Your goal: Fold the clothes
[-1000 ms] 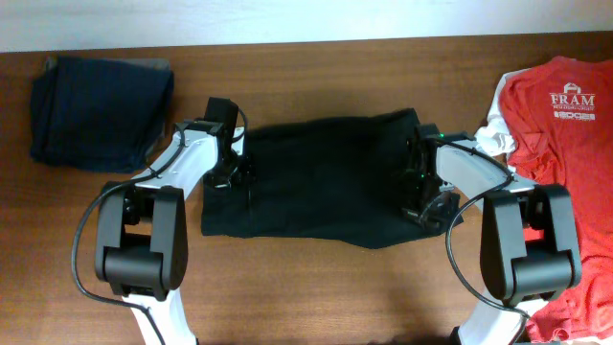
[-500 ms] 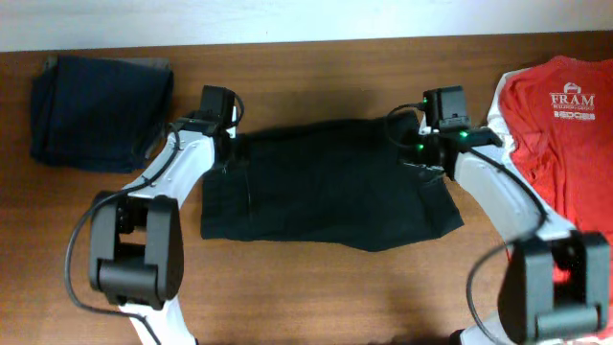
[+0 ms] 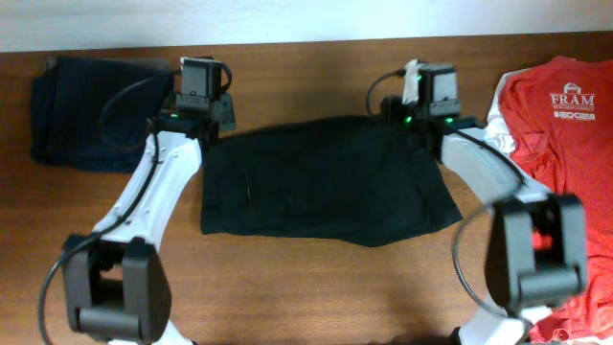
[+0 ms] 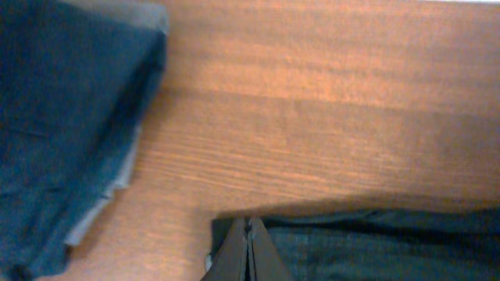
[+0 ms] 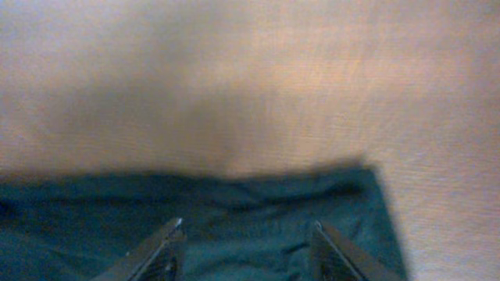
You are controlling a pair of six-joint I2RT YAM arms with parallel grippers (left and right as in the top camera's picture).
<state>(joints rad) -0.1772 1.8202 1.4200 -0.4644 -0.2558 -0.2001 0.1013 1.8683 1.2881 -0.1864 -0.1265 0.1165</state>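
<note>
A brown wooden surface (image 3: 316, 287) holds a black garment (image 3: 326, 187), spread flat across its middle. At the garment's far left corner, the left end effector (image 4: 248, 238) has its fingers pressed together; whether any cloth is pinched between them cannot be told. Over the garment's far right edge, the right end effector (image 5: 246, 228) hangs with its fingers apart. A folded navy pile (image 3: 96, 110) lies at the far left, and a red T-shirt (image 3: 560, 144) lies at the right.

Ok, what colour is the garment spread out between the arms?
The garment is plain black, clearest overhead.
</note>
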